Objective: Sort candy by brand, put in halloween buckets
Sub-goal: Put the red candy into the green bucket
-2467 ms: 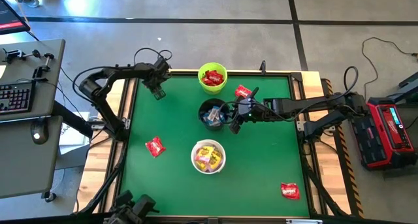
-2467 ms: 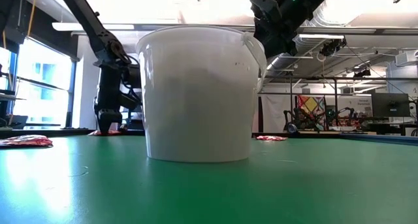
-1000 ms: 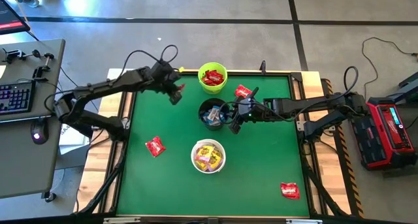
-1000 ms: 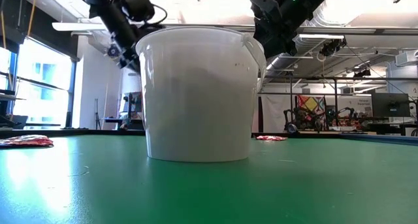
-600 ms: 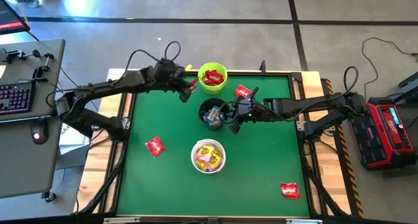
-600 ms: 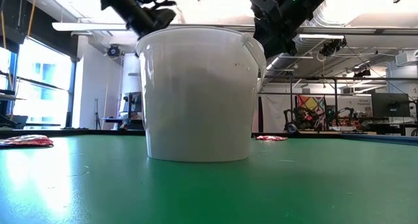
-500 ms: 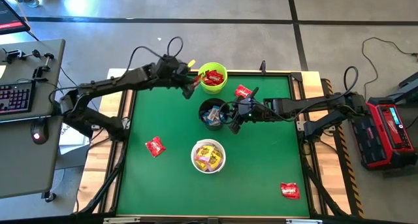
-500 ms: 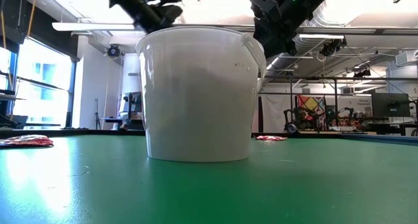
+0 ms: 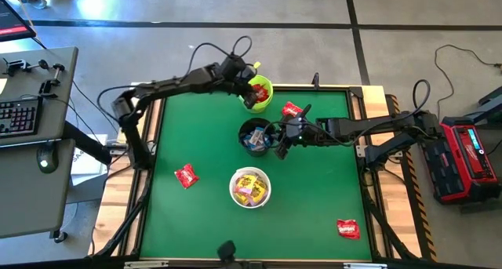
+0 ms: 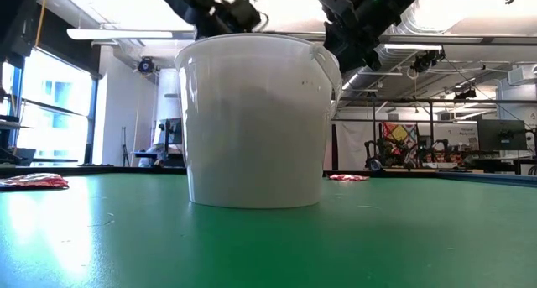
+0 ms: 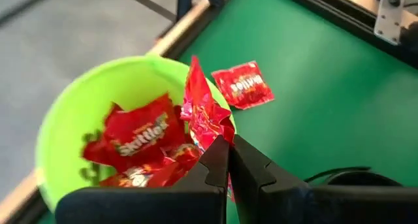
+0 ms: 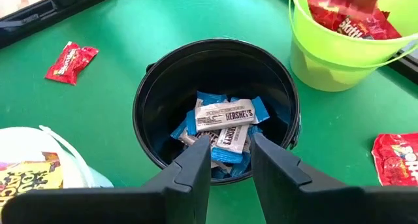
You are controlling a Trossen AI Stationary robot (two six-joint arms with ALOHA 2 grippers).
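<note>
Over green table [image 9: 314,198], left fingers [image 11: 225,160] pinch red candy [image 11: 206,113]; right fingers [image 12: 196,165] partly open.

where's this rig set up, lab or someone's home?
Looks like a robotics lab or workshop. The low view shows exposed ceiling ducts and other equipment on stands across an open floor; the high view shows a concrete floor and a keyboard desk beside the green table.

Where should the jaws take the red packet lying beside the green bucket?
Probably straight from above, pinching one short crimped edge: the red packet lies flat on the green table, so nothing else stands up. Use the side away from the green bucket.
</note>
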